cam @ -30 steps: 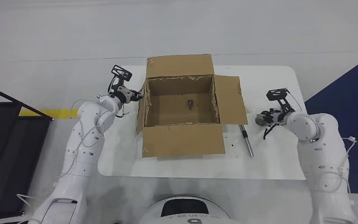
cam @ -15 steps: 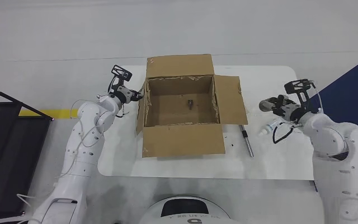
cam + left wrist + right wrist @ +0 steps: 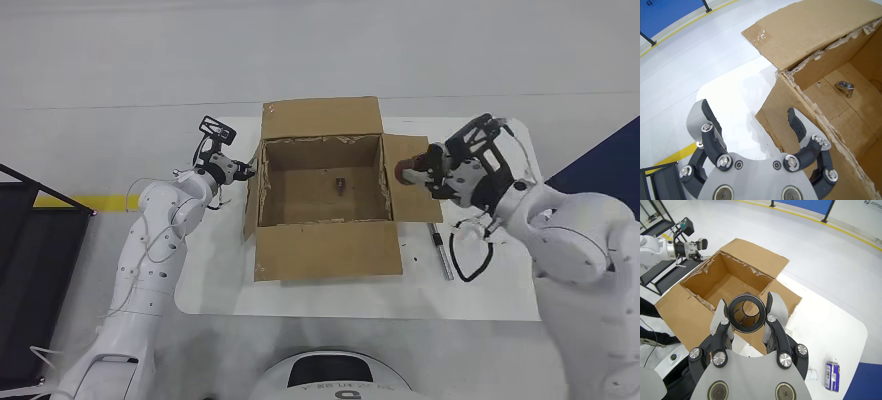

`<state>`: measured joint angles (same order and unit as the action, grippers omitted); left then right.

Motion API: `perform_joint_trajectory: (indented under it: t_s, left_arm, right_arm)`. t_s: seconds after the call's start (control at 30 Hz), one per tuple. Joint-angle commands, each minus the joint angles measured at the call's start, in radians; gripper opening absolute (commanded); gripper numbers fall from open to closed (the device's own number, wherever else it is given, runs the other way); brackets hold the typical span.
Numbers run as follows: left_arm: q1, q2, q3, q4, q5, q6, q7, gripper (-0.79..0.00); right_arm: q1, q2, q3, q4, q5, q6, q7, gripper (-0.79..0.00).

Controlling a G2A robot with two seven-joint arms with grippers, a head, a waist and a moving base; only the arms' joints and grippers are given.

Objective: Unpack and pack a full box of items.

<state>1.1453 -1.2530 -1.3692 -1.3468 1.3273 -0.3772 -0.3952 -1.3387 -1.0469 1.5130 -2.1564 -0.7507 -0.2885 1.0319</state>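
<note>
From above, the right gripper (image 3: pixel 420 172) hangs over the right flap of the box (image 3: pixel 325 255), clamped on a metal ring (image 3: pixel 404 172), with a rod (image 3: pixel 441 250) lying just right of the box. The left wrist camera has the left gripper (image 3: pixel 748 111) spread wide at the box's left wall, and a small metal part (image 3: pixel 845 88) on the box floor. The right wrist camera shows the ring pinched just above the box rim

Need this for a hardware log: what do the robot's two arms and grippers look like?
The left arm and right arm have glossy white rounded shells with thin cables looping alongside. The left gripper and right gripper match: a silver metal base plate with round screws, black curved linkages, and silver fingers lined with black ribbed pads.
</note>
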Motion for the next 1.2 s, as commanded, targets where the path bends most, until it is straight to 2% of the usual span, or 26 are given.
perform_joint_trajectory:
  t_s: [0.0, 0.17, 0.43, 0.7, 1.1, 1.17]
  left_arm:
    - [0.000, 0.000, 0.000, 0.000, 0.000, 0.000, 0.000, 0.000]
    - [0.000, 0.000, 0.000, 0.000, 0.000, 0.000, 0.000, 0.000]
    - [0.000, 0.000, 0.000, 0.000, 0.000, 0.000, 0.000, 0.000]
    - [0.000, 0.000, 0.000, 0.000, 0.000, 0.000, 0.000, 0.000]
    - [0.000, 0.000, 0.000, 0.000, 0.000, 0.000, 0.000, 0.000]
    - [0.000, 0.000, 0.000, 0.000, 0.000, 0.000, 0.000, 0.000]
  right_arm:
    - [0.107, -0.009, -0.150, 0.059, -0.038, 0.023, 0.031, -0.785]
    - [0.285, -0.047, -0.423, 0.213, -0.115, 0.091, 0.042, -0.785]
    - [0.435, -0.104, -0.667, 0.444, -0.233, 0.175, 0.047, -0.785]
    - [0.527, -0.158, -0.785, 0.647, -0.170, 0.168, 0.048, -0.785]
    - [0.585, -0.218, -0.892, 0.835, -0.243, 0.208, -0.008, -0.785]
    - [0.590, -0.225, -0.899, 0.853, -0.247, 0.215, -0.009, -0.496]
